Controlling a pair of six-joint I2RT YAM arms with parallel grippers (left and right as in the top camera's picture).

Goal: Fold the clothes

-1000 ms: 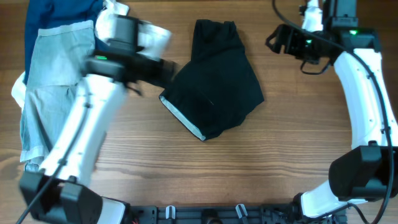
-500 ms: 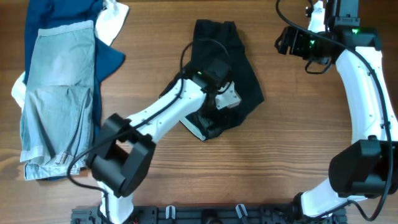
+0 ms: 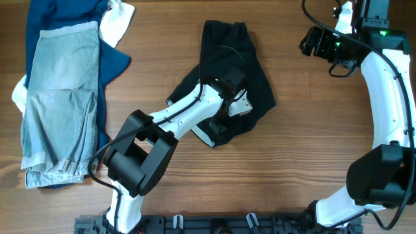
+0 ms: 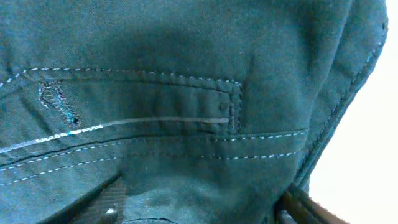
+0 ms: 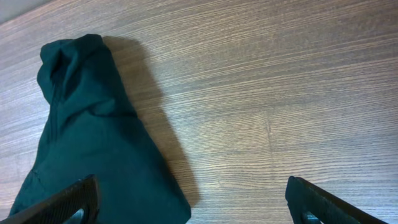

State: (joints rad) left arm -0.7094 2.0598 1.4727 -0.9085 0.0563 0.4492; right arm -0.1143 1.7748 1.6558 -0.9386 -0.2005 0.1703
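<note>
The black shorts (image 3: 224, 55) lie crumpled at the table's upper middle, with a pale inner hem showing at their lower left edge. My left gripper (image 3: 237, 104) is down on their lower right part. In the left wrist view its fingers are spread, and stitched dark fabric (image 4: 186, 62) fills the frame and bulges between them (image 4: 199, 208). My right gripper (image 3: 311, 42) is open and empty, raised at the upper right, apart from the shorts. In the right wrist view its open fingers (image 5: 193, 205) frame bare wood, with the shorts (image 5: 87, 143) at the left.
A pile at the far left holds pale blue denim shorts (image 3: 58, 97) on a dark blue garment (image 3: 55, 16), with white cloth (image 3: 117, 23) beside them. The left arm stretches diagonally across the wooden table (image 3: 312, 149).
My left arm swung from the pile at the left across to the black shorts and settled on them. My right gripper drew back a little to the right.
</note>
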